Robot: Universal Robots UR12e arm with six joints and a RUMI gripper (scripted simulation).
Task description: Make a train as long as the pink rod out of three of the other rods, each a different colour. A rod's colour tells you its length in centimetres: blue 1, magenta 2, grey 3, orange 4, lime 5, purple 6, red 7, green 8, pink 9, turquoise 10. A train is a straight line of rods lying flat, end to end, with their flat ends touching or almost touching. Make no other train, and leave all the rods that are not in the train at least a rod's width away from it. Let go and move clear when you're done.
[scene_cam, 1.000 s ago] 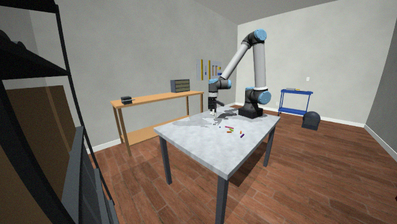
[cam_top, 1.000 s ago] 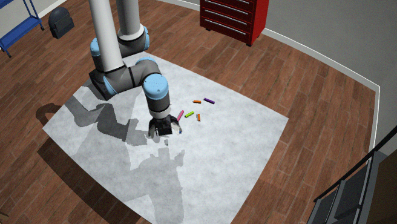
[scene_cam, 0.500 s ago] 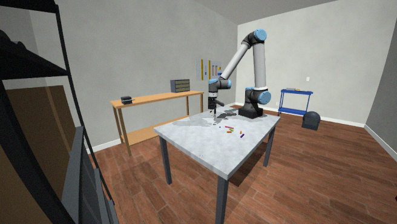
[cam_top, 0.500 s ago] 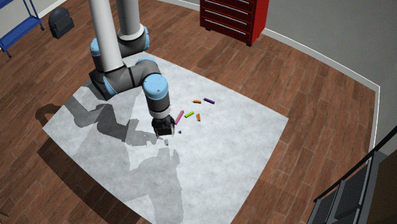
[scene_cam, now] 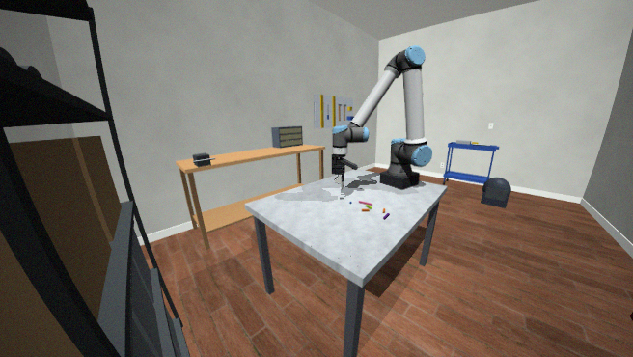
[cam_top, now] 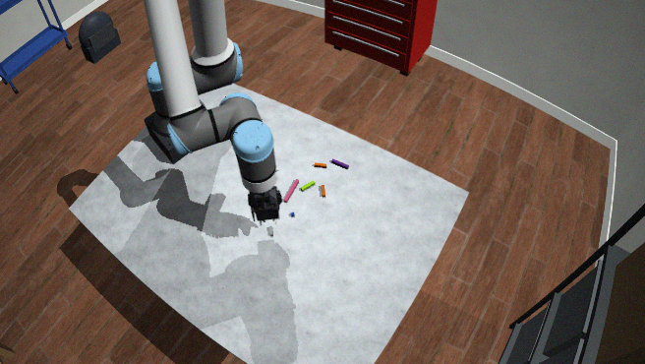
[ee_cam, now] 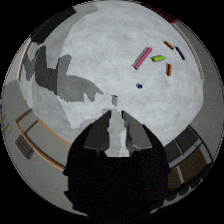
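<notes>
We see a robot arm (cam_top: 179,64) (scene_cam: 413,106) reaching over a pale grey desk (cam_top: 364,256) (scene_cam: 314,222) (ee_cam: 105,30). Its gripper (cam_top: 268,222) (scene_cam: 342,187) (ee_cam: 116,111) is nearly closed on nothing, fingers pointing down near a small grey rod (cam_top: 269,231) (scene_cam: 342,198) (ee_cam: 114,100), which lies on the desk. A tiny blue rod (cam_top: 292,214) (scene_cam: 350,203) (ee_cam: 140,86) lies between the grey one and the other rods.

Farther along, we find the long pink rod (cam_top: 291,191) (scene_cam: 366,203) (ee_cam: 143,58) lying flat, with a lime rod (cam_top: 308,186) (scene_cam: 369,207) (ee_cam: 159,59) just beside it. Next comes one orange rod (cam_top: 322,191) (scene_cam: 365,210) (ee_cam: 169,69); a second orange rod (cam_top: 321,165) (scene_cam: 384,210) (ee_cam: 169,45) lies near a purple rod (cam_top: 340,163) (scene_cam: 386,216) (ee_cam: 180,53). All seven rods lie apart, at differing angles.
</notes>
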